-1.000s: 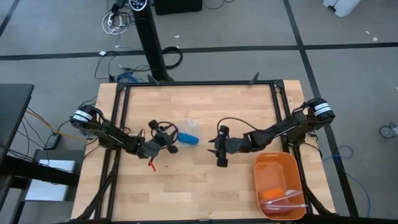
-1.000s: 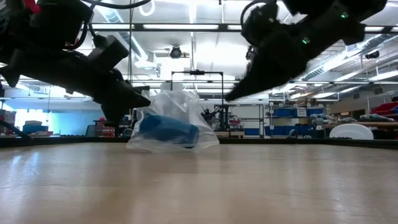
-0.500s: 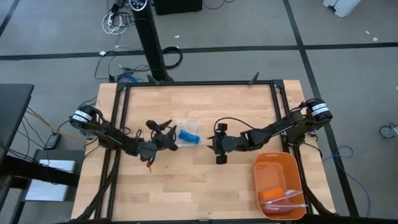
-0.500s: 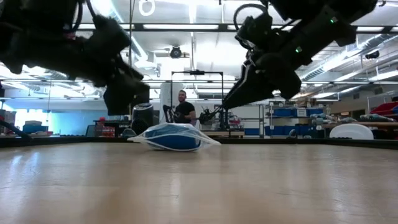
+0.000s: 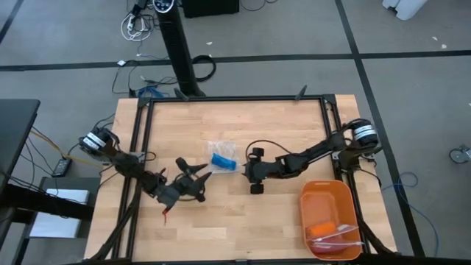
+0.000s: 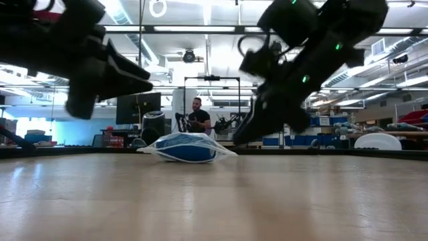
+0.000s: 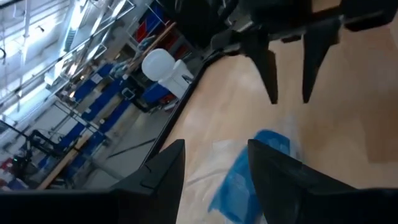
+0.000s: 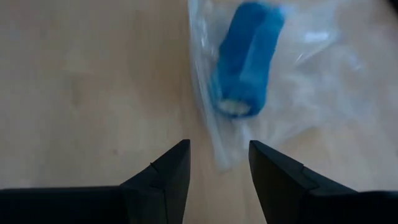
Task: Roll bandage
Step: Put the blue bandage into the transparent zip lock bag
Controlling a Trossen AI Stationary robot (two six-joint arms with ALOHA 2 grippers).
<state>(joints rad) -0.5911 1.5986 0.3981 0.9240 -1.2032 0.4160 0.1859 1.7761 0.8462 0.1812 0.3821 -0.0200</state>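
On the left side of the wooden bench point(image 5: 235, 213), the left gripper point(image 5: 202, 177) hovers with fingers partly open, empty. Just beside it, the bright blue rolled bandage point(image 5: 222, 161) lies inside a clear crinkly plastic bag point(image 5: 215, 149). Near its right, the right gripper point(image 5: 252, 172) hangs partly open, holding nothing.

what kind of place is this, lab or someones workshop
Most likely a robotics lab or industrial workspace: ceiling strip lights, blue storage shelving, and a person at equipment beyond the wooden table.
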